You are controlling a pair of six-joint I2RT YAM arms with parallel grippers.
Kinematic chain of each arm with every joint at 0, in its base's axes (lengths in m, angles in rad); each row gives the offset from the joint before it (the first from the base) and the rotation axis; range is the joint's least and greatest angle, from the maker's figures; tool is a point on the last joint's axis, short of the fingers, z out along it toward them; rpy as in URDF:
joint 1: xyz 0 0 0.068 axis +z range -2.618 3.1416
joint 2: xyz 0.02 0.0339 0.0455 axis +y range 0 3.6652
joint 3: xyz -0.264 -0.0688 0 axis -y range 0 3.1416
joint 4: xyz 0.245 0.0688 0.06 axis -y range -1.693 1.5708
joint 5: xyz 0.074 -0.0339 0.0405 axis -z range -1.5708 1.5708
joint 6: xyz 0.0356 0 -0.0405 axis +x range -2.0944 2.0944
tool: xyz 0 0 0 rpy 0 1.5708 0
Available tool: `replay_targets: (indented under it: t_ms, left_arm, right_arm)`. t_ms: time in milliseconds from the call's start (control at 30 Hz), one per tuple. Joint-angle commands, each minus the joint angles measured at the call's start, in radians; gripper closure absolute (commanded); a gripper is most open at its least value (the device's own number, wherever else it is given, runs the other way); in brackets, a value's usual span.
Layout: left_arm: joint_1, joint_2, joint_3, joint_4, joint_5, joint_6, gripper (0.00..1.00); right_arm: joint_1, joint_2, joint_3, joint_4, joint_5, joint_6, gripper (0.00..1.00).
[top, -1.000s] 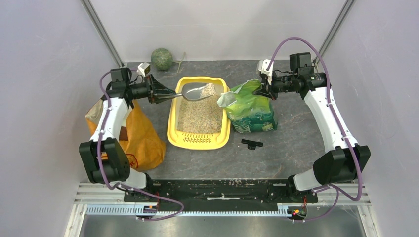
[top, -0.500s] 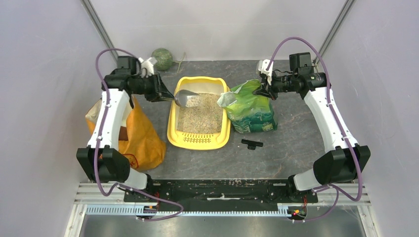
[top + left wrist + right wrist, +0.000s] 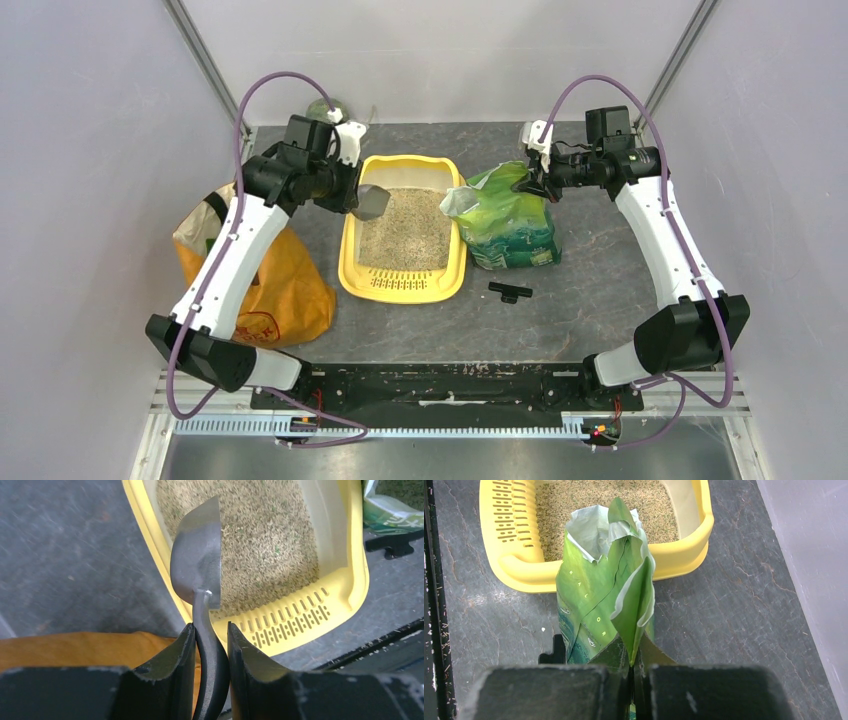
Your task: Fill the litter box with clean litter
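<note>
The yellow litter box (image 3: 349,262) lies mid-table, its slotted grille (image 3: 295,622) at the near end, with a bed of beige clean litter (image 3: 406,232) inside. My left gripper (image 3: 350,195) is shut on the dark handle of a grey scoop (image 3: 197,560). The scoop bowl is tipped on its side above the box's left rim, with no litter showing in it. My right gripper (image 3: 528,179) is shut on the top edge of the glossy green bag (image 3: 505,225), which stands open just right of the box (image 3: 681,555). The litter (image 3: 574,500) shows beyond the bag (image 3: 594,605).
An orange shopping bag (image 3: 275,280) slumps left of the litter box, under my left arm. A small black clip (image 3: 510,291) lies on the table in front of the green bag. A green ball (image 3: 322,105) sits at the back, partly hidden by my left wrist.
My left arm turned the scoop over the box. The litter that lay in the scoop is gone from it. The right arm and green bag have not moved.
</note>
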Motion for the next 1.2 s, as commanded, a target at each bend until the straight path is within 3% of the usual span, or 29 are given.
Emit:
replay_targets:
  t_ms: [0,400,567,967,1167]
  left_arm:
    - [-0.013,-0.032,0.110,0.032,-0.018,0.154,0.98]
    - [-0.010,0.123,0.434,-0.100,0.593,0.136,0.98]
    - [-0.013,0.176,0.444,-0.099,0.689,0.151,0.98]
    - [-0.084,0.302,0.463,-0.112,0.566,0.139,0.98]
    - [-0.182,0.406,0.539,-0.083,0.418,-0.058,0.98]
  right_arm:
    - [0.004,-0.056,0.062,0.084,-0.036,-0.009,1.00]
    - [0.006,-0.069,0.051,0.083,-0.037,-0.007,1.00]
    - [0.006,-0.067,0.051,0.083,-0.045,-0.006,1.00]
    - [0.006,-0.088,0.024,0.086,-0.052,-0.028,1.00]
    - [0.006,-0.076,0.029,0.113,-0.062,-0.014,1.00]
